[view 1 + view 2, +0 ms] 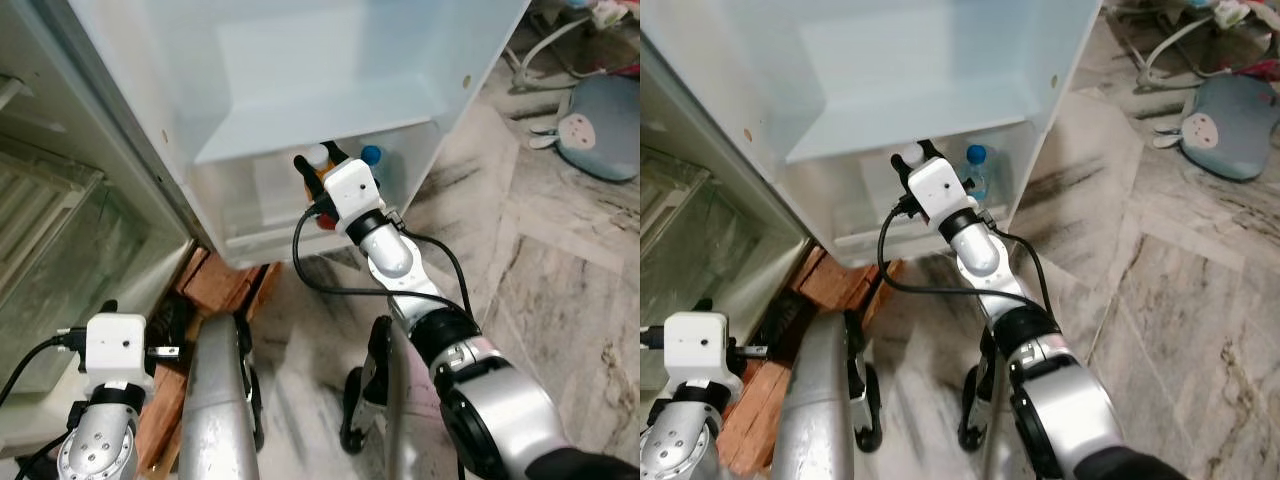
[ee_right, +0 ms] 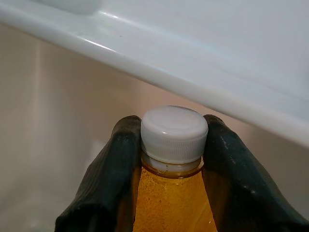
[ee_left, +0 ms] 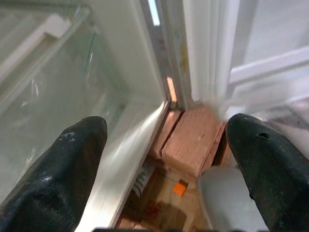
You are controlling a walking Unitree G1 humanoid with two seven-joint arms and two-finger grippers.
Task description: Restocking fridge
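Our juice bottle (image 2: 171, 193), amber liquid under a white cap (image 2: 174, 133), sits pinched at its neck between the black fingers (image 2: 113, 179) of our right gripper (image 1: 322, 160). We hold it inside the lowest bin of the open fridge door (image 1: 300, 70), just under the shelf ledge (image 2: 193, 72) above, with a blue-capped bottle (image 1: 977, 170) standing just to its right in the same bin.

To finish this well, we judge we should lower the bottle until its base rests flat on the bin floor, keeping it upright and clear of both the ledge overhead and the neighbour. Only then should we ease the fingers apart and draw straight back toward us, so the fingers do not catch the cap on the way out. We cannot see the base, so contact with the floor is uncertain.

Our left gripper (image 3: 169, 164) hangs idle near the fridge's lower left corner, fingers spread wide over the bricks (image 3: 186, 145) beneath.
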